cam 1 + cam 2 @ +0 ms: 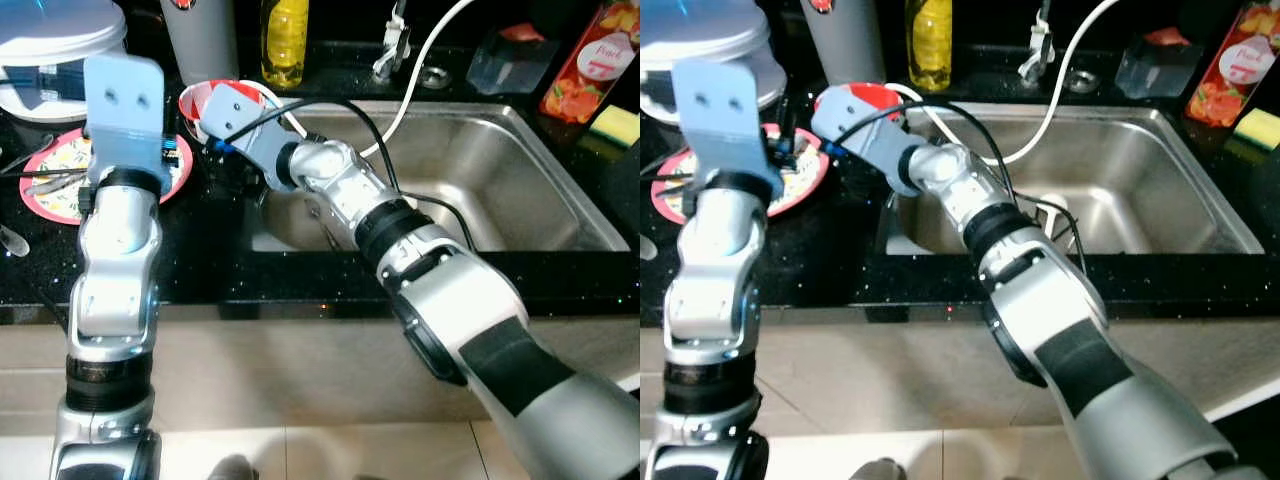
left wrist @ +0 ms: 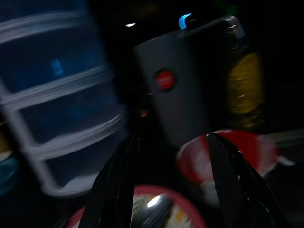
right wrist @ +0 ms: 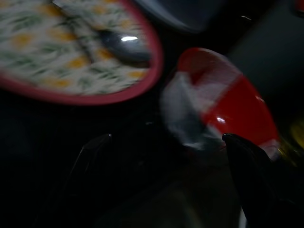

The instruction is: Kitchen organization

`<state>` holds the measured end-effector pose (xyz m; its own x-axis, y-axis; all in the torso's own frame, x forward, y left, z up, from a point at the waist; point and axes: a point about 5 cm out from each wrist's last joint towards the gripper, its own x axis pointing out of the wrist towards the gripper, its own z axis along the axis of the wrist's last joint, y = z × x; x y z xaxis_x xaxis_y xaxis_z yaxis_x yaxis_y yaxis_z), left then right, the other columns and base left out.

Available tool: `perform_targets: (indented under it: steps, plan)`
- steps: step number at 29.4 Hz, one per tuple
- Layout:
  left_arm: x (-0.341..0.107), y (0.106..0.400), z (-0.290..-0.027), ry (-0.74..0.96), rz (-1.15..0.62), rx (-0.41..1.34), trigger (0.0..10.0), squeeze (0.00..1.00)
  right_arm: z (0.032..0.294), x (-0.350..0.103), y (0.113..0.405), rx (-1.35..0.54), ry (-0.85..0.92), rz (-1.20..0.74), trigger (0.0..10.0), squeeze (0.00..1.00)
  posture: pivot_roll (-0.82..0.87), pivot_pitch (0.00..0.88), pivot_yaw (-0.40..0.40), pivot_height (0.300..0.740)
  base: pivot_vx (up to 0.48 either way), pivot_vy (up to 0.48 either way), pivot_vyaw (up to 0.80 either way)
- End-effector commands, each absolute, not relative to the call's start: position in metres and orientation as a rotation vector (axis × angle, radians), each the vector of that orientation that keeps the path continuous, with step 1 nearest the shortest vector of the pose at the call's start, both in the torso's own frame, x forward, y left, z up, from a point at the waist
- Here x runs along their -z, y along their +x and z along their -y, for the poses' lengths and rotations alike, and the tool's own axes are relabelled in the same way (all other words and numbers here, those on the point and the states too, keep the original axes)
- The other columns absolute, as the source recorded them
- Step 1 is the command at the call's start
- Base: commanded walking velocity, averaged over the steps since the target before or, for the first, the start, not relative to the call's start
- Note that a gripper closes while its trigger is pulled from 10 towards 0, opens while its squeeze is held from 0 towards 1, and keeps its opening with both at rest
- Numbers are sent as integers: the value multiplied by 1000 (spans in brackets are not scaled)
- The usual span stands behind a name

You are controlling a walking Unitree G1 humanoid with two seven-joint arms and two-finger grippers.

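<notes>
Red and white, the small bowl (image 3: 223, 107) sits on the black countertop (image 1: 210, 255) just ahead of the right gripper (image 3: 161, 175), whose two black fingers stand wide apart with the bowl's near wall between their lines but not yet touched. Beside the bowl, off to one side of that gripper, lies a pink-rimmed flowered plate (image 3: 57, 52) with a spoon (image 3: 118, 42) on it; behind it stands a grey tumbler (image 2: 180, 95) and a yellow bottle (image 1: 284, 40). The left gripper (image 2: 171, 190) hovers over the plate, fingers also spread, nothing held. The bowl looks like glazed ceramic or hard plastic: rigid, light, probably slick, and chippable against the steel sink (image 1: 500, 180). Its rim seems the sensible hold, one finger inside and one outside.
</notes>
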<state>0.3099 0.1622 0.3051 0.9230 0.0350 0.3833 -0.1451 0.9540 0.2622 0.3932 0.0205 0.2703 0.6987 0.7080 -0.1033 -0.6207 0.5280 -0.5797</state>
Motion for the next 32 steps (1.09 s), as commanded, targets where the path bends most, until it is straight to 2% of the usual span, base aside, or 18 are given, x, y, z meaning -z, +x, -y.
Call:
perform_targets:
  steps: [1,3,5,7,9,10,11,12,13,15,19,20,22,23,26,32]
  plan:
    - [-306,313,-158,308,361,-42,10000,0,-22,-273,395,-746,-578,136,10000,0,318,34,-31,740,0,0,0]
    - [-307,314,-158,315,349,-28,10000,0,-22,-274,395,-722,-560,138,10000,0,328,29,-24,740,0,0,0]
    - [-308,320,-170,330,300,-51,10000,0,-20,-280,397,-684,-512,148,10000,0,335,20,-13,740,0,0,0]
    - [-308,324,-187,344,233,-54,10000,0,-6,-285,403,-620,-480,160,10000,0,325,17,-1,740,0,0,0]
    - [-308,325,-192,353,212,-48,10000,0,-1,-287,405,-596,-473,162,10000,0,325,17,-1,740,0,0,0]
    - [-308,328,-209,384,151,-14,10000,0,26,-285,414,-512,-434,148,10000,0,292,16,25,740,0,0,0]
    - [-309,330,-218,393,123,10,10000,0,42,-283,418,-469,-409,137,10000,0,288,16,30,740,0,0,0]
    - [-309,330,-218,393,123,10,10000,0,42,-283,418,-469,-409,137,10000,0,288,16,30,740,0,0,0]
    - [-310,332,-228,405,85,62,10000,0,62,-278,421,-418,-370,124,10000,0,268,13,50,740,0,0,0]
    - [-311,332,-230,408,74,87,10000,0,68,-275,422,-406,-357,121,10000,0,268,13,50,740,0,0,0]
    - [-311,343,-246,368,-23,244,10000,0,99,-261,421,-387,-245,124,10000,0,241,11,78,740,0,0,0]
    - [-311,348,-249,376,-42,268,10000,514,105,-260,421,-370,-231,128,10000,0,234,9,83,740,0,0,0]
    - [-310,352,-249,384,-56,296,10000,514,110,-259,421,-352,-220,134,10000,0,228,6,88,740,0,0,0]
    - [-310,357,-246,392,-67,340,10000,1000,117,-262,421,-328,-203,149,10000,0,221,2,92,740,0,0,0]
    - [-309,375,-234,359,-94,461,10000,1000,136,-277,419,-259,-152,211,10000,0,188,0,99,740,0,0,0]
    - [-301,389,-224,330,-133,557,10000,1000,147,-292,414,-233,-102,270,10000,0,143,0,112,740,0,0,0]
